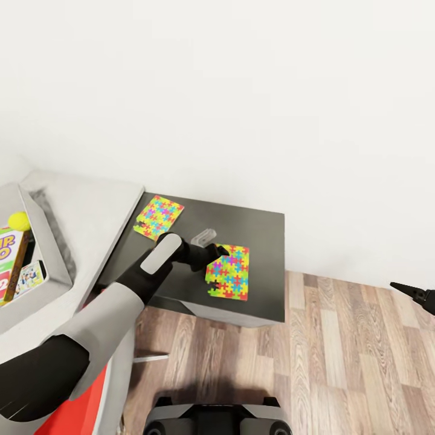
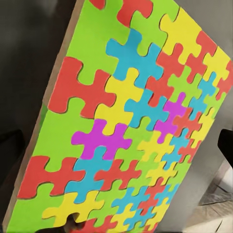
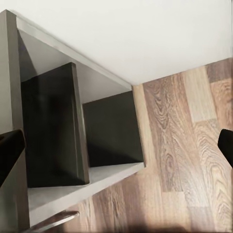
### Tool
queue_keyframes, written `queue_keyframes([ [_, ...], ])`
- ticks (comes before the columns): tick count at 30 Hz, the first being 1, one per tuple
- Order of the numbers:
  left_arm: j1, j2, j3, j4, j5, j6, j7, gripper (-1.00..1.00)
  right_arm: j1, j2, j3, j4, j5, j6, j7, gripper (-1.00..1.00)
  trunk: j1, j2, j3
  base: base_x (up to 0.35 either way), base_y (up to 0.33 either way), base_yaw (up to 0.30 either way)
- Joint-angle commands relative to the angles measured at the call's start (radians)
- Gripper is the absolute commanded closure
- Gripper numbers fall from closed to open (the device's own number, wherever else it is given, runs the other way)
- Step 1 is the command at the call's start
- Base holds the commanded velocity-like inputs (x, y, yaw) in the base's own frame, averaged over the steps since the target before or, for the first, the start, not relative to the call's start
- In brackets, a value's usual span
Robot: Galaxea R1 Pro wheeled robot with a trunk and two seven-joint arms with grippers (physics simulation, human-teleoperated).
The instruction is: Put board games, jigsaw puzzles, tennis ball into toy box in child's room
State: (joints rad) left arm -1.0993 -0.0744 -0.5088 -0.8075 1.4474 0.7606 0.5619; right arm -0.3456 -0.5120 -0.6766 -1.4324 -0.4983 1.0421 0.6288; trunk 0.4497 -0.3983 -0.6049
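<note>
Left arm: stretched forward over the dark worktop [image 1: 260,241], forearm sloping down, wrist bent toward the near puzzle [image 1: 228,272].
Left claw [image 1: 219,249]: at the puzzle's far edge; grip cannot be told; in the wrist view the puzzle face [image 2: 126,126] sits close, tilted.
Right claw [image 1: 417,294]: low at the right over the floor [image 1: 338,362], fingertips well apart, empty.
Far puzzle [image 1: 158,217]: flat by the dark worktop's left edge.
Toy box [image 1: 51,241]: on the pale worktop [image 1: 96,205], ball [image 1: 19,221] and game boxes [image 1: 12,266] inside.
</note>
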Motion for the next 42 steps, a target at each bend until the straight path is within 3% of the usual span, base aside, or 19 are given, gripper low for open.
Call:
queue_keyframes([
  [1, -0.001, 0.0, -0.001, -0.001, 0.011, -0.001, 0.01, -1.0, -0.001, 0.0, -0.001, 0.0, 0.006, 0.005, 0.008, -1.0, 0.0, -0.002, -0.001, -0.096, -0.07, 0.0],
  [16, -0.001, -0.001, -0.001, -0.001, 0.011, -0.001, 0.009, -1.0, -0.001, 0.001, -0.001, 0.0, 0.006, 0.005, 0.008, -1.0, 0.0, -0.002, -0.001, -0.033, -0.024, -0.017],
  [42, 0.001, 0.0, -0.001, -0.001, 0.011, -0.001, 0.01, -1.0, -0.002, 0.001, -0.001, 0.0, 0.006, 0.005, 0.008, -1.0, 0.0, -0.002, -0.001, -0.001, -0.001, -0.197],
])
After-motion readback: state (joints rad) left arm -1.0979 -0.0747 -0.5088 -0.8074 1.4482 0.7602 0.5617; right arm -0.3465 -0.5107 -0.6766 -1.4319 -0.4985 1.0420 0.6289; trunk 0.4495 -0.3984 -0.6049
